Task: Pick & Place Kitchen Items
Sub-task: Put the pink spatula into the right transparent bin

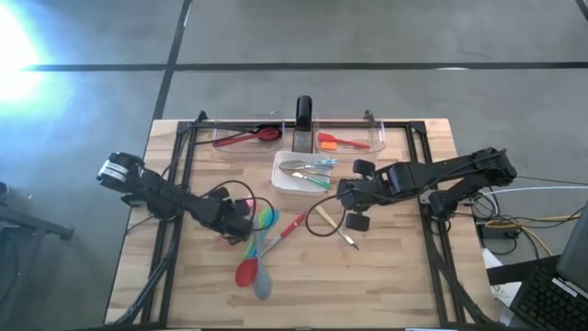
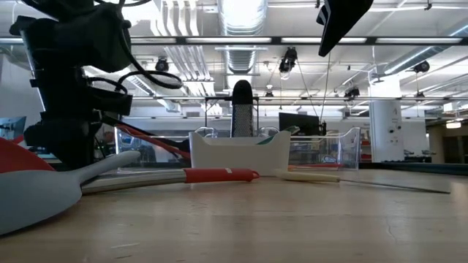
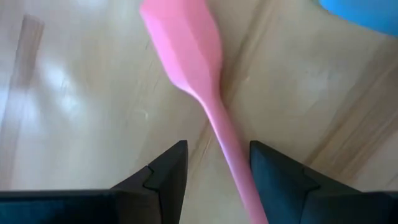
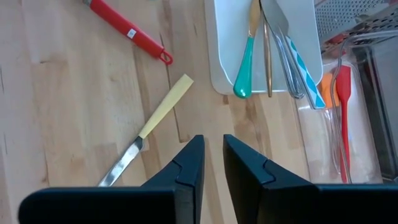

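— Looking past the left gripper [image 3: 214, 177], what's cut off?
— Its fingers are spread either side of a pink spatula [image 3: 199, 74] lying on the table [image 1: 395, 285]; the handle end runs out of sight between them, not pinched.
— And the right gripper [image 4: 213, 163]?
— Nearly pressed together, holding nothing, above bare wood near the cream-handled knife [image 4: 152, 124]. Cutlery lies in the white dish [image 4: 217, 68], partly cropped.

Window glare top-left, blurry wrist close-up.
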